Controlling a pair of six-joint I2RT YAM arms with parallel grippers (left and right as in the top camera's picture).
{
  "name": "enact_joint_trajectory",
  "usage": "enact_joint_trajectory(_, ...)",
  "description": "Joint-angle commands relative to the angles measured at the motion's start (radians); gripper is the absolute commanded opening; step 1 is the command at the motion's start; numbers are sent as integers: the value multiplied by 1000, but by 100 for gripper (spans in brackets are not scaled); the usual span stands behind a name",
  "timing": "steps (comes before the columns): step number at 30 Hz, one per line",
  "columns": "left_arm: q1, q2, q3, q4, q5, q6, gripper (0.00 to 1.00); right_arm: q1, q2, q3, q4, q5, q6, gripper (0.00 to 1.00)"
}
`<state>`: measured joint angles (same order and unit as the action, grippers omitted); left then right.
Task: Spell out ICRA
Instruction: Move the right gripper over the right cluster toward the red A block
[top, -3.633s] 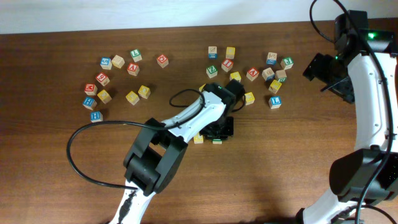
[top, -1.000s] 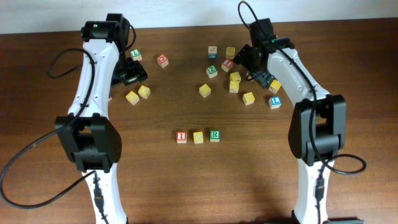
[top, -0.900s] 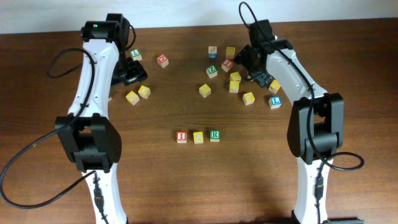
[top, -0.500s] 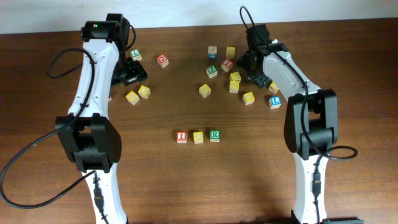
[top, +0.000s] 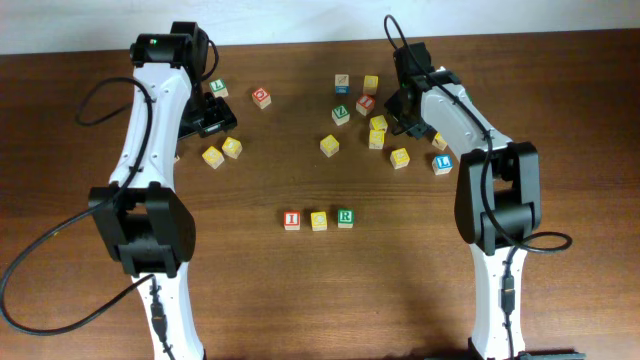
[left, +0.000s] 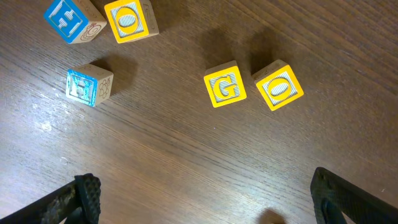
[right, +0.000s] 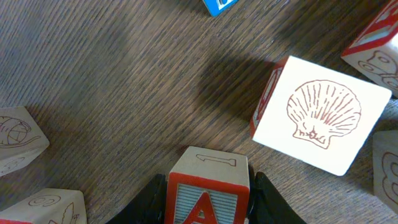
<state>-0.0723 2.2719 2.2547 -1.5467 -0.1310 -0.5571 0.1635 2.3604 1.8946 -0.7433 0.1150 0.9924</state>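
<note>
Three blocks lie in a row near the table's middle: a red I (top: 291, 219), a yellow one (top: 318, 220) and a green R (top: 345, 217). In the right wrist view a red A block (right: 208, 193) sits on the wood between my right gripper's (right: 208, 204) fingers, which press both its sides. Overhead, that right gripper (top: 406, 117) is down among the back-right cluster and hides the A. My left gripper (top: 208, 115) hovers at the back left, open with nothing in it (left: 208, 205); a yellow G (left: 225, 84) and a yellow O (left: 278, 85) lie ahead of it.
A white shell-picture block (right: 320, 115) stands close to the right of the A, and other blocks (right: 15, 140) crowd its left. Loose blocks (top: 261, 97) surround the right gripper, such as yellow ones (top: 378, 124) (top: 400, 157) and a blue one (top: 443, 163). More lie by the left arm.
My right gripper has moved well left and down to the A block and closed from wide open onto it. The left arm has opened its gripper, risen from the row of three blocks and moved to the back left.
</note>
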Motion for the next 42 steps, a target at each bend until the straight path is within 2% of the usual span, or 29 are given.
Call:
enact_joint_trajectory(1, 3, -2, -7, 2, -12, 13, 99, 0, -26, 8, -2, 6, -58, 30)
enact_joint_trajectory(6, 3, -2, -7, 2, -12, 13, 99, 0, -124, 8, -63, 1, -161, 31)
enact_joint_trajectory(12, 3, -2, -7, 1, -12, 13, 99, 0, -287, 8, -279, -2, -381, 32)
enact_joint_trajectory(13, 3, -2, -7, 2, -12, 13, 99, 0, -294, 8, -306, -3, -387, 38)
enact_joint_trajectory(14, 3, -2, -7, 1, -12, 13, 99, 0, -290, 5, -317, -9, -387, 50)
enact_joint_trajectory(15, 3, -2, -7, 2, -12, 13, 99, 0, -275, 0, -312, -10, -386, 56)
enact_joint_trajectory(19, 3, -2, -7, 2, -12, 13, 99, 0, -188, 0, -266, -24, -314, 69)
enact_joint_trajectory(23, 3, -2, -7, 2, -12, 13, 99, 0, -126, 0, -203, -85, -296, 69)
enact_joint_trajectory(30, 3, -2, -7, 1, -12, 13, 99, 0, -62, 0, -154, -61, -212, 72)
enact_joint_trajectory(35, 3, -2, -7, 2, -12, 13, 99, 0, -36, 0, -98, -58, -212, 70)
enact_joint_trajectory(38, 3, -2, -7, 2, -12, 13, 99, 0, -23, 0, -72, -15, -199, 66)
enact_joint_trajectory(42, 3, -2, -7, 1, -12, 13, 99, 0, 10, 0, -60, 2, -196, 66)
